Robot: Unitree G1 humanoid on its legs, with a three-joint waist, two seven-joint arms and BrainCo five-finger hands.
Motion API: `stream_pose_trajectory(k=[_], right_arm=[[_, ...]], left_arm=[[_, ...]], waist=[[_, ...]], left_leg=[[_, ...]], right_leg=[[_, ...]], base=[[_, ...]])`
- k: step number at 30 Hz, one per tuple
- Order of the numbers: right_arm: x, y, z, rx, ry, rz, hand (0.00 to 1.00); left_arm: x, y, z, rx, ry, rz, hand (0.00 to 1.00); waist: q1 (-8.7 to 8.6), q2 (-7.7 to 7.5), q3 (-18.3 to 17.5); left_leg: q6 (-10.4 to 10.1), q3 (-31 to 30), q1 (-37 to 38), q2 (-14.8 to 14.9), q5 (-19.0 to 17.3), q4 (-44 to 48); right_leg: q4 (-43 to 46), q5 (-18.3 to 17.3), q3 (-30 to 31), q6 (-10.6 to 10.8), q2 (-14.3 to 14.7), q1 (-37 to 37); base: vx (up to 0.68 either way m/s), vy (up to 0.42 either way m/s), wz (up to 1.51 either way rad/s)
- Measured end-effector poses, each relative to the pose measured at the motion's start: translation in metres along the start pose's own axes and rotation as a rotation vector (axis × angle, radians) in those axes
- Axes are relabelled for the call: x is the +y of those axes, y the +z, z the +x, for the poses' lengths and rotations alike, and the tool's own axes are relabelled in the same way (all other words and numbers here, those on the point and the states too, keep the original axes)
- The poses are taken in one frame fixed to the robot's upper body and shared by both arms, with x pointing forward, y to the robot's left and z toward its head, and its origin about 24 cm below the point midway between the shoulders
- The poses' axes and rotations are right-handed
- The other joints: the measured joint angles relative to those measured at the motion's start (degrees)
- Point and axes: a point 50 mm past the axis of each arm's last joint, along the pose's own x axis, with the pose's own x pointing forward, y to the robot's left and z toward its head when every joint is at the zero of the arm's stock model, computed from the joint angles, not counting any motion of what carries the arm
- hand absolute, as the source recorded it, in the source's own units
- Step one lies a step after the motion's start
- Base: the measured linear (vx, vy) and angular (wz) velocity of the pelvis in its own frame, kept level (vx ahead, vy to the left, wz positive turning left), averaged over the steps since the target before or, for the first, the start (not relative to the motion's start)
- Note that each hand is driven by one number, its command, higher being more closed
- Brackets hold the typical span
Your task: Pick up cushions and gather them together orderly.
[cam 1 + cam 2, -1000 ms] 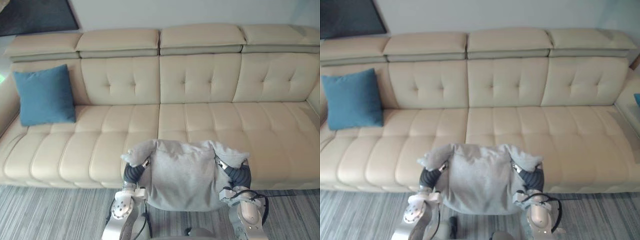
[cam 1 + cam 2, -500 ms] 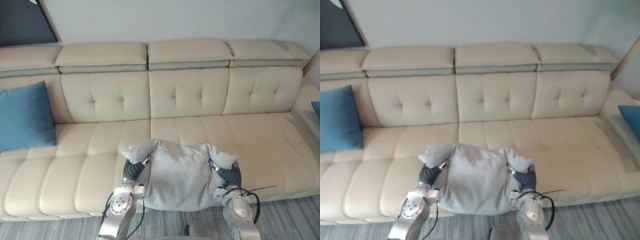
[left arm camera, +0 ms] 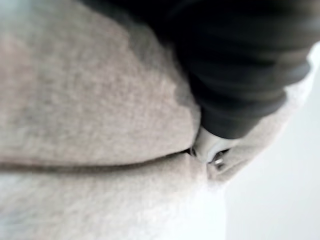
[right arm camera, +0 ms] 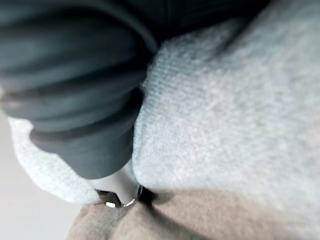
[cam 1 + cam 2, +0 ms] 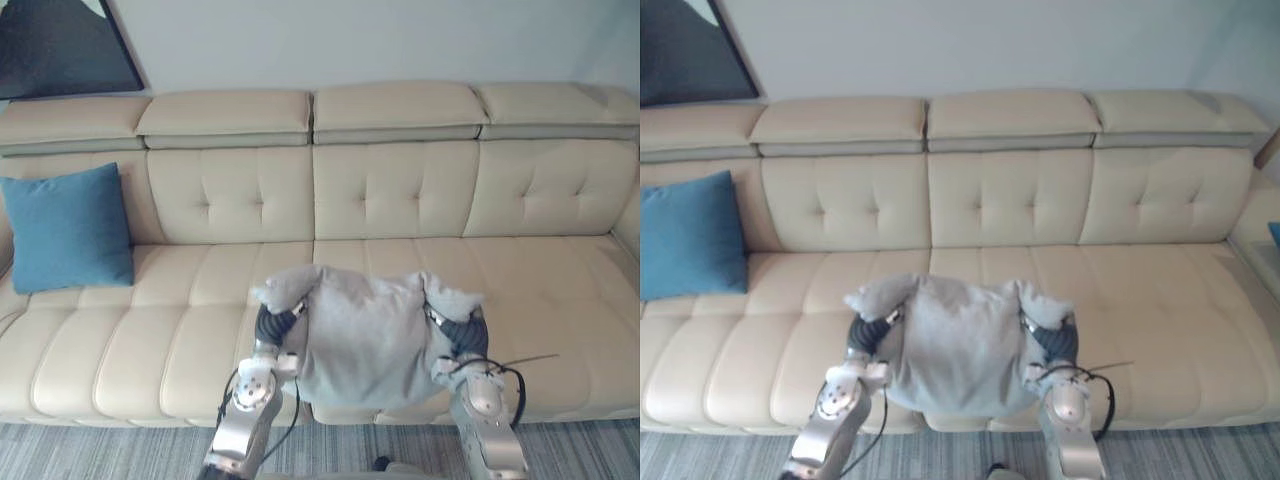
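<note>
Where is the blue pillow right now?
In the left eye view the blue cushion stands at the left end of the sofa, leaning on the backrest, well apart from the grey cushion at the front middle.

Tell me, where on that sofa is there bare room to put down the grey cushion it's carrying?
The sofa seat is bare from right of the blue cushion to the far right end, on both sides of the grey cushion held between the left hand and right hand. Only the left end, by the blue cushion, is taken.
</note>
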Motion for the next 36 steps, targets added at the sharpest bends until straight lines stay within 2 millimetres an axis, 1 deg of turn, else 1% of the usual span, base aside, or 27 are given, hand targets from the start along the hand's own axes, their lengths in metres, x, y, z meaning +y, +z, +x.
stream_pose_trajectory(k=[1,2,4,5,6,7,9,11,12,14,15,16,17,18,19,20,22,25,26,27,29,30,31,32,34,36], right_arm=[[0.008,0.011,0.014,-0.044,0.004,0.008,1.0],[0.011,0.016,0.021,-0.065,-0.001,0.01,1.0],[0.03,0.047,0.048,-0.186,0.001,-0.026,1.0],[0.036,0.066,0.059,-0.256,-0.005,-0.035,1.0],[0.039,0.076,0.064,-0.294,-0.015,-0.047,1.0],[0.045,0.094,0.072,-0.358,-0.022,-0.056,1.0],[0.054,0.114,0.079,-0.431,-0.03,-0.076,1.0],[0.065,0.147,0.09,-0.533,-0.061,-0.08,1.0],[0.066,0.153,0.092,-0.55,-0.067,-0.076,1.0],[0.071,0.187,0.102,-0.634,-0.099,-0.07,1.0],[0.073,0.193,0.104,-0.649,-0.104,-0.068,1.0],[0.076,0.206,0.108,-0.673,-0.119,-0.065,1.0],[0.077,0.22,0.112,-0.699,-0.137,-0.064,1.0],[0.078,0.222,0.112,-0.703,-0.139,-0.062,1.0],[0.079,0.236,0.116,-0.728,-0.158,-0.058,1.0],[0.08,0.24,0.117,-0.733,-0.16,-0.057,1.0],[0.078,0.257,0.122,-0.758,-0.182,-0.069,1.0],[0.076,0.264,0.126,-0.751,-0.2,-0.063,1.0],[0.077,0.266,0.129,-0.742,-0.206,-0.067,1.0],[0.077,0.268,0.133,-0.724,-0.212,-0.078,0.0],[0.074,0.269,0.137,-0.71,-0.225,-0.083,0.0],[0.07,0.275,0.137,-0.725,-0.237,-0.08,0.0],[0.069,0.281,0.136,-0.742,-0.242,-0.079,0.0],[0.065,0.291,0.135,-0.771,-0.252,-0.076,0.0],[0.059,0.305,0.134,-0.794,-0.266,-0.06,0.0],[0.056,0.309,0.139,-0.766,-0.263,-0.033,0.0]], left_arm=[[-0.001,0.011,0.015,-0.043,0.005,0.027,1.0],[-0.002,0.017,0.021,-0.062,0.013,0.037,1.0],[-0.005,0.045,0.047,-0.158,0.07,0.052,1.0],[-0.007,0.062,0.058,-0.214,0.088,0.056,1.0],[-0.008,0.071,0.063,-0.242,0.097,0.057,1.0],[-0.009,0.087,0.071,-0.294,0.118,0.054,1.0],[-0.009,0.104,0.078,-0.349,0.147,0.044,1.0],[-0.009,0.136,0.091,-0.439,0.171,0.042,1.0],[-0.01,0.143,0.094,-0.457,0.177,0.044,1.0],[-0.015,0.18,0.106,-0.545,0.183,0.048,1.0],[-0.016,0.187,0.109,-0.559,0.189,0.045,1.0],[-0.016,0.202,0.114,-0.581,0.214,0.039,1.0],[-0.019,0.217,0.118,-0.607,0.219,0.028,1.0],[-0.02,0.22,0.119,-0.61,0.22,0.024,1.0],[-0.022,0.237,0.122,-0.635,0.232,0.009,1.0],[-0.022,0.241,0.123,-0.641,0.235,0.007,1.0],[-0.025,0.256,0.128,-0.649,0.245,0.007,1.0],[-0.027,0.26,0.132,-0.639,0.252,0.012,1.0],[-0.028,0.261,0.134,-0.631,0.255,0.011,0.0],[-0.029,0.263,0.137,-0.617,0.262,0.015,0.0],[-0.029,0.265,0.14,-0.602,0.269,0.01,0.0],[-0.029,0.27,0.14,-0.604,0.275,-0.008,0.0],[-0.028,0.274,0.14,-0.61,0.279,-0.02,0.0],[-0.029,0.281,0.139,-0.628,0.281,-0.033,0.0],[-0.029,0.293,0.138,-0.644,0.284,-0.068,0.0],[-0.022,0.298,0.14,-0.635,0.289,-0.084,0.0]], waist=[[0.0,-0.05,0.3],[0.0,-0.09,0.3],[-0.02,-0.17,0.9],[-0.03,-0.11,2.1],[-0.04,-0.02,2.6],[0.06,-0.1,2.7],[0.03,-0.11,3.0],[0.01,-0.04,4.6],[-0.03,-0.03,5.0],[-0.06,0.03,5.5],[-0.06,0.04,5.7],[-0.17,0.09,6.0],[-0.23,0.26,7.5],[-0.24,0.33,7.7],[-0.27,0.33,8.5],[-0.33,0.33,8.6],[-0.43,0.76,10.4],[-0.44,1.0,11.1],[-0.41,1.05,11.2],[-0.35,1.02,12.3],[-0.34,1.04,13.2],[-0.18,1.09,14.1],[-0.18,1.09,14.3],[-0.19,1.08,14.4],[-0.05,1.02,14.7],[-0.02,1.02,14.7]], left_leg=[[0.1,-0.2,-1.7,-0.4,1.0,-0.3],[0.0,-0.2,-2.5,-0.5,1.4,-0.3],[-0.2,-0.9,-8.0,-1.2,3.1,0.6],[-0.3,-1.2,-9.9,-1.4,3.7,0.9],[-0.4,-1.5,-11.0,-1.4,4.1,1.0],[-0.7,-1.6,-13.3,-1.4,4.4,1.6],[-0.8,-1.6,-15.6,-1.2,4.5,2.1],[-1.5,-1.3,-17.5,-0.9,5.3,1.9],[-1.7,-1.2,-17.9,-0.8,5.5,1.8],[-2.2,-1.1,-21.4,-0.5,6.9,1.3],[-2.3,-0.9,-21.9,-0.5,7.1,1.0],[-2.6,-0.6,-22.8,-0.3,7.9,-0.1],[-2.7,-0.5,-23.2,-0.1,8.4,-0.5],[-2.7,-0.4,-23.3,0.0,8.4,-0.5],[-2.9,0.0,-24.9,0.4,8.6,-0.7],[-3.1,0.0,-25.4,0.5,8.7,-0.8],[-3.4,0.0,-26.6,0.8,9.5,-1.9],[-3.8,0.0,-28.6,1.2,9.7,-2.2],[-4.1,0.0,-29.4,1.4,10.0,-2.3],[-4.2,0.0,-29.7,1.5,10.0,-2.3],[-4.6,0.0,-30.4,1.6,10.3,-2.3],[-4.6,0.0,-30.8,1.7,10.4,-2.3],[-4.6,0.0,-31.4,1.8,10.4,-2.3],[-4.9,-0.1,-32.4,1.9,10.6,-2.3],[-5.1,-0.1,-33.2,2.2,11.3,-2.6],[-5.1,-0.1,-33.1,2.4,11.3,-2.8]], right_leg=[[-0.6,1.1,-0.4,0.1,-0.5,-1.4],[-0.7,1.6,-0.6,0.1,-0.7,-2.3],[-0.7,3.6,-0.8,0.0,-1.5,-7.2],[-0.7,4.2,-0.9,-0.1,-1.8,-8.8],[-0.6,4.6,-1.0,-0.2,-1.9,-9.6],[-0.5,5.1,-1.1,-0.3,-1.9,-11.8],[-0.3,5.5,-1.1,-0.5,-1.8,-13.9],[-0.2,6.2,-1.1,-1.1,-1.8,-16.1],[-0.3,6.4,-1.2,-1.1,-1.7,-16.6],[-1.0,7.9,-1.0,-1.4,-1.3,-20.1],[-1.2,8.2,-0.9,-1.5,-1.2,-20.8],[-2.1,9.0,-0.7,-1.8,-0.9,-21.9],[-3.1,9.8,-0.7,-1.9,-0.7,-22.1],[-3.2,9.9,-0.7,-1.9,-0.6,-22.3],[-4.7,11.0,-0.5,-2.0,-0.1,-23.4],[-5.1,11.3,-0.4,-2.0,0.0,-23.7],[-8.2,13.0,-0.6,-2.3,0.6,-24.1],[-9.5,13.6,-0.8,-2.5,1.1,-25.4],[-9.5,13.7,-0.9,-2.6,1.1,-26.3],[-9.8,13.9,-1.1,-2.7,1.3,-26.4],[-10.3,13.9,-1.4,-2.8,1.4,-26.6],[-10.7,13.9,-1.6,-2.8,1.5,-26.8],[-11.1,14.2,-1.8,-3.0,1.6,-27.0],[-11.7,14.4,-2.2,-3.0,1.7,-27.5],[-12.5,14.7,-2.6,-3.0,1.6,-27.7],[-12.6,14.7,-2.8,-3.0,1.7,-27.7]], base=[[-0.13,0.029,0.18],[-0.14,0.011,0.18],[-0.18,-0.001,0.18],[-0.17,-0.003,0.2],[-0.17,-0.008,0.17],[-0.13,-0.011,0.11],[-0.12,-0.034,0.02],[-0.1,-0.043,-0.06],[-0.08,-0.038,-0.05],[-0.06,-0.048,-0.03],[-0.01,-0.039,-0.1],[0.02,-0.02,-0.12],[0.01,-0.028,-0.11],[0.01,-0.024,-0.13],[0.0,-0.023,-0.1],[0.0,-0.017,-0.09],[0.01,-0.018,-0.04],[0.0,-0.011,0.0],[0.0,-0.017,0.04],[0.0,-0.018,0.03],[0.0,-0.015,0.08],[0.0,-0.02,0.11],[0.0,-0.023,0.12],[-0.01,-0.02,0.15],[-0.01,-0.017,0.14],[0.0,-0.006,0.03]])
